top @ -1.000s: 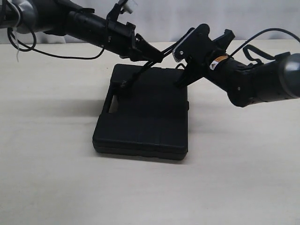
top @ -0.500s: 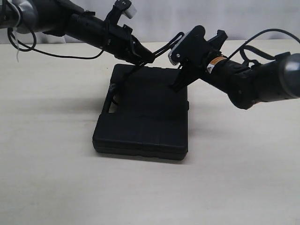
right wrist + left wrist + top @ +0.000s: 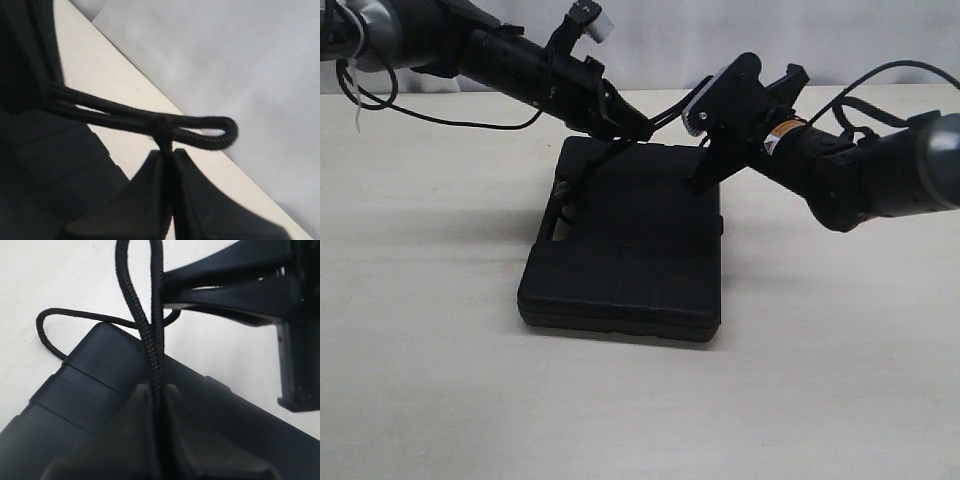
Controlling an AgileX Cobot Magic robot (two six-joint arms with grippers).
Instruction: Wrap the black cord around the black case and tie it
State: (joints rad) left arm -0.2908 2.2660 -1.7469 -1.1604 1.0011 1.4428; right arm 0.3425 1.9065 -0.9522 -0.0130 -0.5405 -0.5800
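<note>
The black case [image 3: 630, 250] lies flat mid-table, its handle slot at the left edge. Above its far end my left gripper [image 3: 645, 128] is shut on the black cord [image 3: 670, 108], and doubled strands run from it toward the right gripper [image 3: 702, 178]. Another strand drops from the left gripper to the case's left side [image 3: 585, 180]. In the left wrist view two braided cord strands [image 3: 152, 340] enter the closed left gripper [image 3: 157, 390] over the case [image 3: 100, 370]. In the right wrist view the right gripper [image 3: 166, 152] is shut on a cord strand that crosses a loop [image 3: 200, 130].
The beige table [image 3: 820, 380] spreads around the case, with a pale backdrop behind it. A loose cord bend [image 3: 50, 320] lies on the table beside the case's corner. Thin robot cables [image 3: 440, 118] trail behind the left arm. The two grippers hang close together.
Both grippers have shifted a little to the left over the case's far end, the left one sinking slightly, and the cord strands between them stay taut. The case has not moved.
</note>
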